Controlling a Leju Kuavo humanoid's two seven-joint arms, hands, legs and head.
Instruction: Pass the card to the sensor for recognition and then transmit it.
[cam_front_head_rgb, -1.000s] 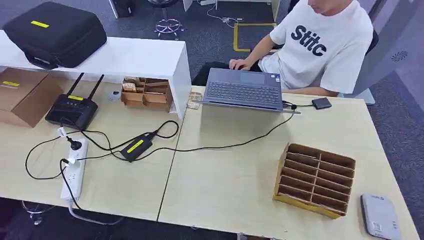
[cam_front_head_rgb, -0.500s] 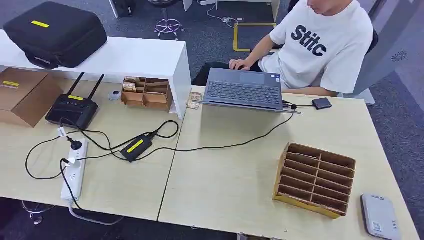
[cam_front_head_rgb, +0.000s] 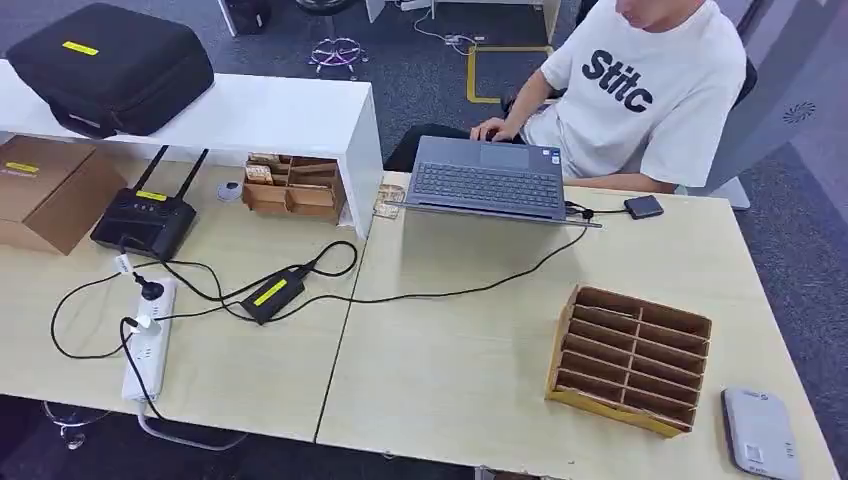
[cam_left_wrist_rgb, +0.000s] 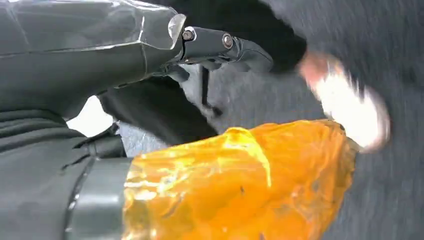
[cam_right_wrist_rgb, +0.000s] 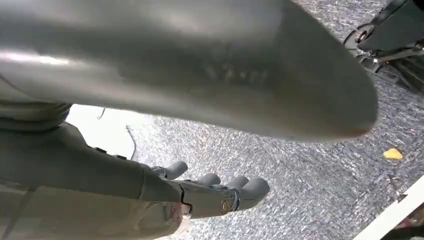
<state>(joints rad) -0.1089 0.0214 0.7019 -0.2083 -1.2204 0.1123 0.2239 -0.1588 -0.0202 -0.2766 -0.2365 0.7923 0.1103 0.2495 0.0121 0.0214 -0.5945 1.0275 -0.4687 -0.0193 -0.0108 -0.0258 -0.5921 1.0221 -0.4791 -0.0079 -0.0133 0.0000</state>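
Observation:
A grey flat sensor (cam_front_head_rgb: 760, 432) lies at the near right corner of the table. Beside it stands a slotted cardboard rack (cam_front_head_rgb: 630, 358) with bare compartments. A smaller cardboard tray (cam_front_head_rgb: 290, 186) under the white shelf holds what look like cards (cam_front_head_rgb: 260, 172). My left hand (cam_left_wrist_rgb: 150, 50) hangs over dark carpet; its thumb is wrapped in orange tape, its dark fingers (cam_left_wrist_rgb: 225, 42) are spread, and it holds nothing. My right hand (cam_right_wrist_rgb: 150, 190) hangs over grey carpet with its fingers (cam_right_wrist_rgb: 235, 187) loosely extended and nothing in them.
A person in a white shirt (cam_front_head_rgb: 640, 90) sits across the table at a laptop (cam_front_head_rgb: 490, 180). A router (cam_front_head_rgb: 145, 218), power strip (cam_front_head_rgb: 148, 340), adapter (cam_front_head_rgb: 272, 293) and cables cover the table's left half. A black case (cam_front_head_rgb: 110, 65) sits on the white shelf.
The person's hand has shifted a little to the right along the laptop's far edge. Things on the table have not moved.

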